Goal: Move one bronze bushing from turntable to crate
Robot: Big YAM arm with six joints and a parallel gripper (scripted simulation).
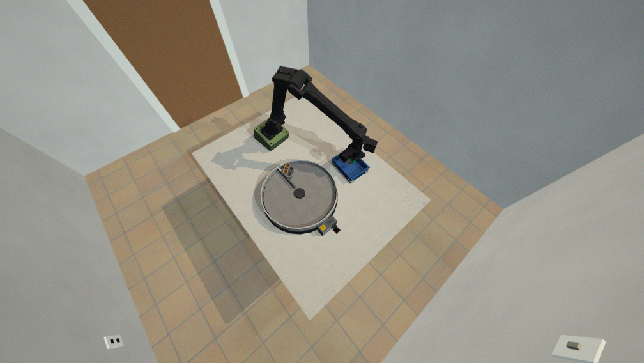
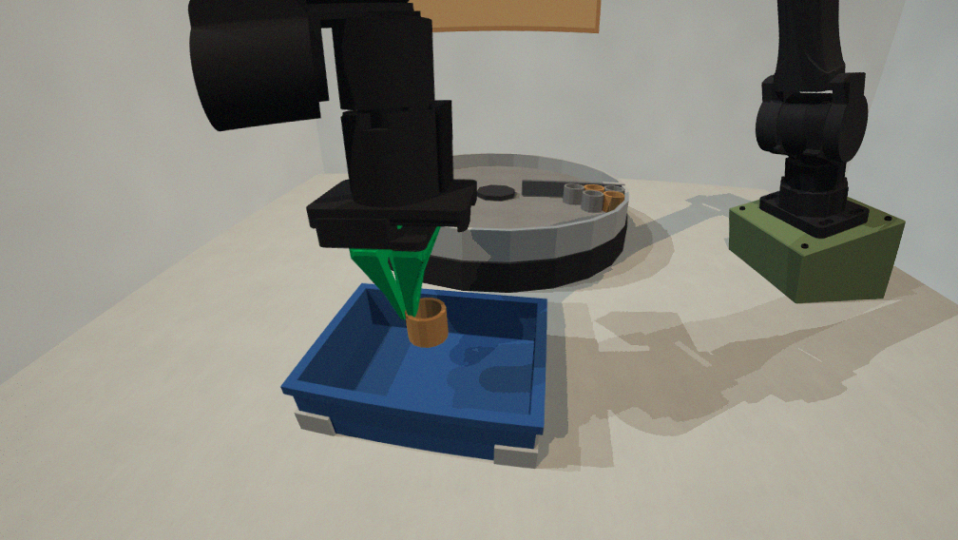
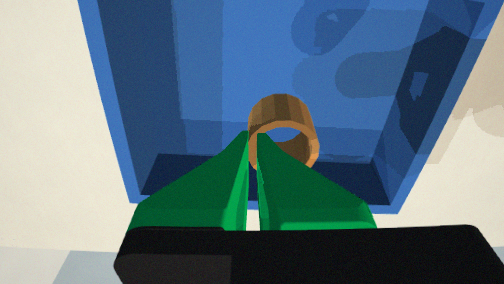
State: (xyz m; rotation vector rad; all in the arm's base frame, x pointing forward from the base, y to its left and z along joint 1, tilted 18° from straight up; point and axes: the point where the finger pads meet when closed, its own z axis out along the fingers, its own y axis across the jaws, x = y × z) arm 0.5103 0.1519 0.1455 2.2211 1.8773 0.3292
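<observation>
My gripper (image 2: 410, 309) (image 3: 252, 142) (image 1: 352, 158), with green fingers, is shut on the wall of a bronze bushing (image 2: 428, 323) (image 3: 286, 125). It holds the bushing upright inside the blue crate (image 2: 335, 348) (image 3: 115, 125) (image 1: 356, 172), just above the crate's floor near its back wall. The grey turntable (image 1: 288, 207) (image 2: 536, 221) stands behind the crate. Near its rim, grey bushings (image 2: 572, 193) (image 1: 291, 170) and bronze bushings (image 2: 613, 200) (image 1: 285, 171) stand in a cluster beside a dark bar (image 2: 541, 188).
The arm's green base block (image 1: 270, 136) (image 2: 817, 251) stands on the pale mat (image 1: 324, 270) right of the turntable. A small control box (image 1: 325, 228) sits at the turntable's front edge. The crate rests on grey feet (image 2: 514, 455).
</observation>
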